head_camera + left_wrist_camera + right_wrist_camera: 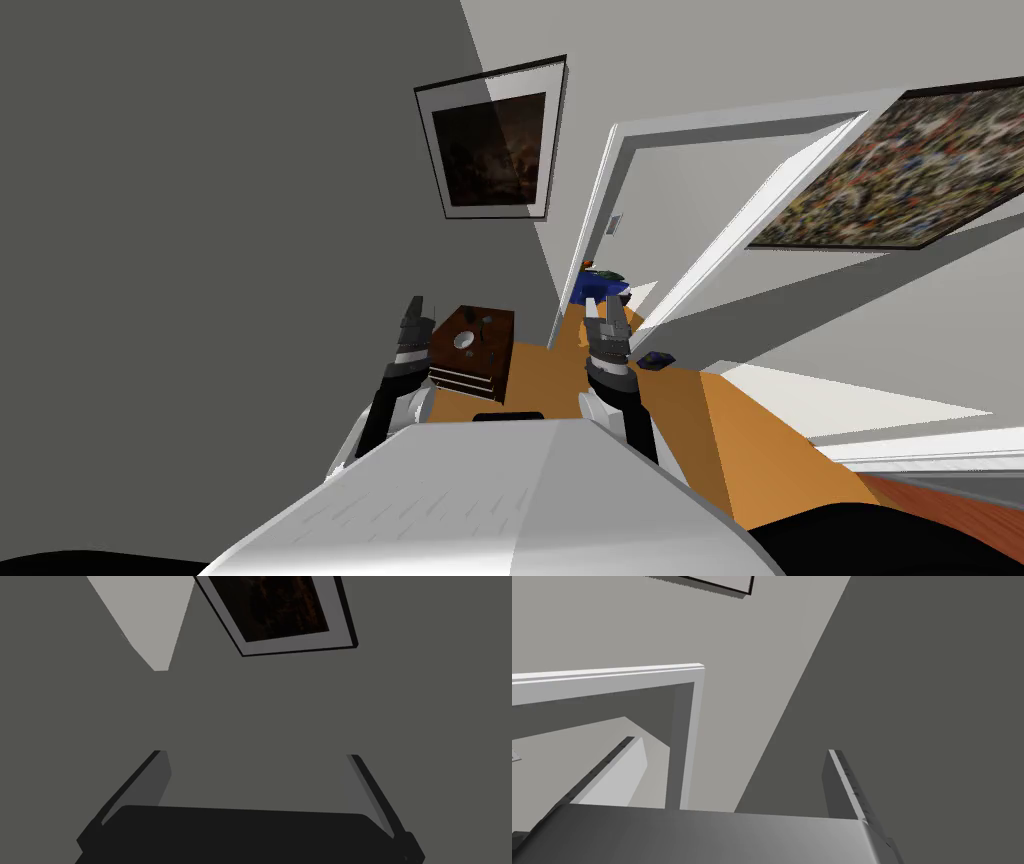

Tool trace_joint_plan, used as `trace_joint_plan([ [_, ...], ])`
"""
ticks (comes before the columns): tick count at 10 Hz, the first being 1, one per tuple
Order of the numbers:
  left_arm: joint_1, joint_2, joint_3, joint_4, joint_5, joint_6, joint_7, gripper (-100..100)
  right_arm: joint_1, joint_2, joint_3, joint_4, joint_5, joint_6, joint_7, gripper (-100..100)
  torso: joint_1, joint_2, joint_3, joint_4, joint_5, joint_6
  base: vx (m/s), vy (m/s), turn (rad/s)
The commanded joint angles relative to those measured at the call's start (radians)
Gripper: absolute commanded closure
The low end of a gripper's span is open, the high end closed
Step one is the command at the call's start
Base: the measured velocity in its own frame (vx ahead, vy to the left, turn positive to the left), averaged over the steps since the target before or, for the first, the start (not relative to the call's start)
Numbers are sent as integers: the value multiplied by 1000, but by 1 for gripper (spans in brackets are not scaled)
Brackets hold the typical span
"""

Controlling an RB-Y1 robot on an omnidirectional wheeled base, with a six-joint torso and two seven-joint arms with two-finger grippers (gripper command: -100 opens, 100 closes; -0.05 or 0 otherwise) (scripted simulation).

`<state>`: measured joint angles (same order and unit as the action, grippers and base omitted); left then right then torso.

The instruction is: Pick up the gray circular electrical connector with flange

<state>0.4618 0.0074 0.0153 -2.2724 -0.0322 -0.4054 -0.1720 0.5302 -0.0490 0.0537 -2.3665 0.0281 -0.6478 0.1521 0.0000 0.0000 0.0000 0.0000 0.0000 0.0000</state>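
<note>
**Connector sits on the worktop, both tools empty**

I judge the connector (pixel 463 340) to be the pale grey round piece on the dark brown worktop (pixel 497 375), near the middle of its top. It is too small in the head view to make out the flange.

My left tool (pixel 256 754) is raised just beside the worktop's left edge. Its fingers are spread wide with nothing between them. My right tool (pixel 731 745) is well apart from the worktop on its right, over the orange floor (pixel 680 410), also spread and empty.

**Handling, as I judge it:** a part like this should be stiff, light for its bulk and not fragile. Its round wall is probably smooth and may slip between thin blades. I would take it across the body, blades on opposite sides just above the flange, so the flange stops it sliding down. Taking it by the thin flange rim alone risks tipping it. It is a low thing on a hard top, so the fingertips must come down close to the worktop without striking it.

**Count:**
- One connector.
- Three small dark bits (pixel 487 320) near it on the worktop, which I cannot identify.
- One worktop, with two drawer fronts showing.
- Two tools.
</note>
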Motion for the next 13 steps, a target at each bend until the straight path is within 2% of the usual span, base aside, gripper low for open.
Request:
trace_joint_plan([
  [1, -3, 20, 2, 28, 16, -1, -17, -100, 0, 0, 0, 0, 0, 0, 0, 0, 0, 0, 0, 0, 0, 0, -11, -16, -96],
  [5, -8, 69, 10, 123, 71, -3, -71, -100, 0, 0, 0, 0, 0, 0, 0, 0, -1, 2, 1, 0, 0, 0, -29, -21, -101],
  [6, -8, 69, 10, 134, 71, -3, -71, -100, 0, 0, 0, 0, 0, 0, 0, 0, -1, 2, 1, 0, 0, 0, -21, -11, -45],
  [9, -16, 108, 25, 237, 130, -8, -122, -100, 0, 0, 0, 0, 0, 0, 0, 0, -1, 1, 1, 0, 0, 0, -15, -16, -174],
  [12, -20, 121, 31, 301, 152, -9, -140, -100, 0, 0, 0, 0, 0, 0, 0, 0, -1, 1, 0, 0, 0, 0, -7, -15, -95],
  [13, -23, 133, 37, 344, 175, -11, -158, -100, 0, 0, 0, 0, 0, 0, 0, 0, 0, 1, 0, 0, 0, 0, -2, -14, -171],
])
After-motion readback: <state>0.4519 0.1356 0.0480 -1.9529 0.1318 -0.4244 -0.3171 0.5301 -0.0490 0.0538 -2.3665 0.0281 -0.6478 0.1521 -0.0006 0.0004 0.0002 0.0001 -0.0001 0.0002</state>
